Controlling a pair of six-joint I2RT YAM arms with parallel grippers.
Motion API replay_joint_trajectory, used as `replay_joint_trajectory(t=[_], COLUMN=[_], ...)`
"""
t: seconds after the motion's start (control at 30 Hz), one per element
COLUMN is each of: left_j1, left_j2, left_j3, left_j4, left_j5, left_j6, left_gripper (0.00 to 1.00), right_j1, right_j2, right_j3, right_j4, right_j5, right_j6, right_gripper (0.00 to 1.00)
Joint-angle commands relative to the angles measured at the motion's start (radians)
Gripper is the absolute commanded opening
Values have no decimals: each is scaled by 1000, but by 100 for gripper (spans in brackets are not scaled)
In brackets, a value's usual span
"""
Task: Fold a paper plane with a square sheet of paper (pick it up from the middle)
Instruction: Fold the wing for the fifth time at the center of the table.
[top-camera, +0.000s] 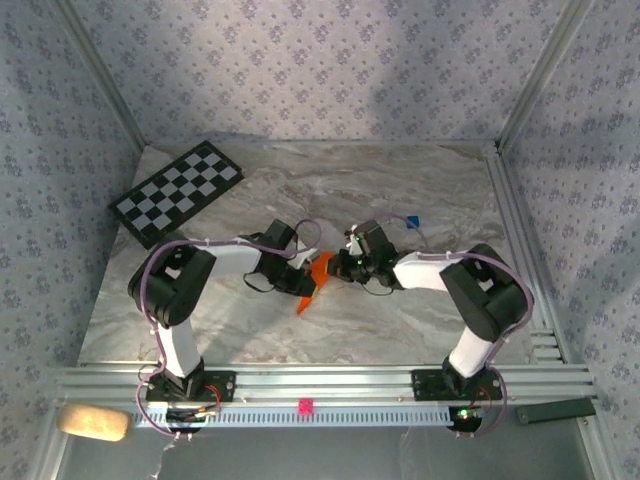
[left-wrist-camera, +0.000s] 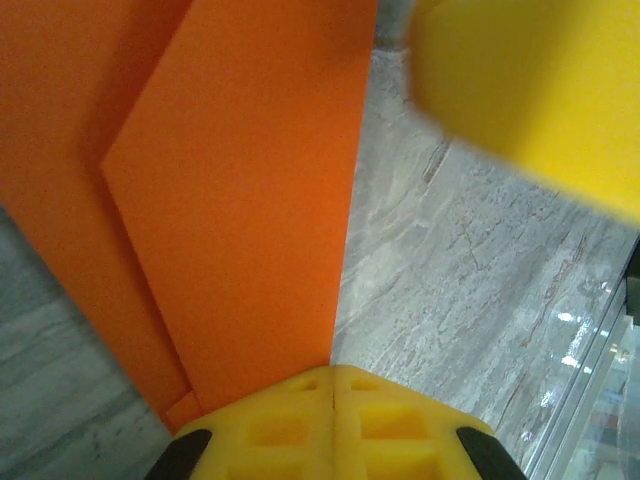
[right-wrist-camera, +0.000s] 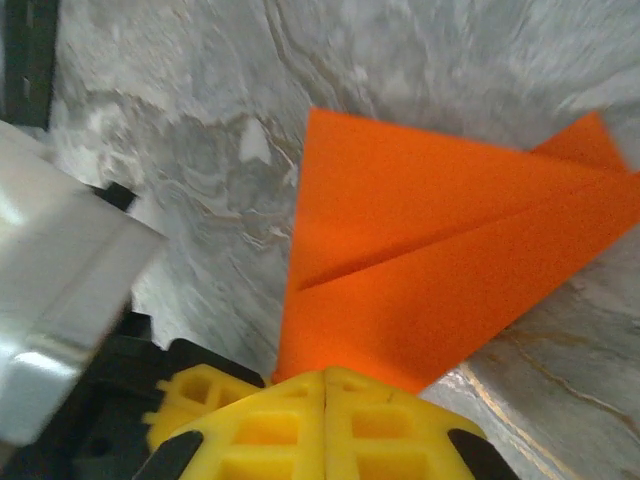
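The orange sheet of paper (top-camera: 318, 276) hangs folded between both arms over the middle of the table, its pointed end sloping toward the near side. My left gripper (top-camera: 305, 281) is shut on its left edge. My right gripper (top-camera: 338, 268) is shut on its right edge. In the left wrist view the yellow jaws meet at the left gripper (left-wrist-camera: 333, 372), with the layered paper (left-wrist-camera: 230, 200) pinched in them and the right gripper's fingers (left-wrist-camera: 530, 80) blurred at top right. In the right wrist view the right gripper (right-wrist-camera: 325, 373) clamps the paper (right-wrist-camera: 430, 260), which shows a diagonal flap edge.
A black-and-white checkerboard (top-camera: 177, 192) lies at the back left. A small blue cube (top-camera: 413, 222) sits behind the right arm. A tiny pink cube (top-camera: 306, 406) rests on the front rail and a tan pad (top-camera: 93, 422) lies at the near left corner. Patterned walls enclose the marble table (top-camera: 420, 330).
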Motion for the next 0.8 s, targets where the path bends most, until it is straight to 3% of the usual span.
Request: replay_joint_trajectory(t=[0.0,0.17,0.37,0.77], left_j1=[8,9,9,2], left_j2=[25,24,-25,-111], left_j3=[8,0,-27,-179], left_j4=[-15,-1,-5,24], left_j5=[-28,-13,-2,115], left_j6=[31,22,-1,-89], left_gripper=[0,0,4,6], right_j1=[11,21,6,-7], right_j2=[60,124,157,166], right_j3=[65,93,13,-23], right_j4=[35,17,-20,-19], right_j5=[-34,-21,106,124], right_j6=[12,13,70,88], right_gripper=[6,5,2,1])
